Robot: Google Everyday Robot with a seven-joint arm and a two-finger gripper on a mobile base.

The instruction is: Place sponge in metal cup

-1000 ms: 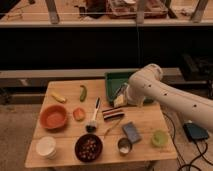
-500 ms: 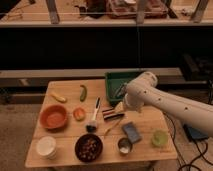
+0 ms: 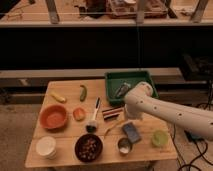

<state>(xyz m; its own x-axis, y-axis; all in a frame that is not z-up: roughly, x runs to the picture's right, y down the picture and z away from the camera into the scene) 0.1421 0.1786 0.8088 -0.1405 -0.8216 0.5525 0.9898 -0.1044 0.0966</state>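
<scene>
The sponge [image 3: 131, 132] is a small blue-grey block lying flat on the wooden table [image 3: 65, 160], right of centre near the front. The metal cup [image 3: 124, 145] stands upright just in front of it, at the sponge's left corner. My white arm reaches in from the right. Its gripper [image 3: 126, 118] hangs just behind and above the sponge, beside the dark striped object [image 3: 112, 113]. Nothing shows in the gripper.
A green tray [image 3: 131, 85] with an item in it sits at the back right. A pale green cup [image 3: 159, 138], a dark bowl of food [image 3: 88, 148], a white paper cup [image 3: 46, 147], an orange bowl [image 3: 53, 116], a brush [image 3: 93, 117], a cucumber [image 3: 83, 92] and a yellow item [image 3: 58, 97] fill the table.
My arm has swung forward and down from the tray's front edge, bringing the gripper closer to the sponge. The objects on the table have not moved.
</scene>
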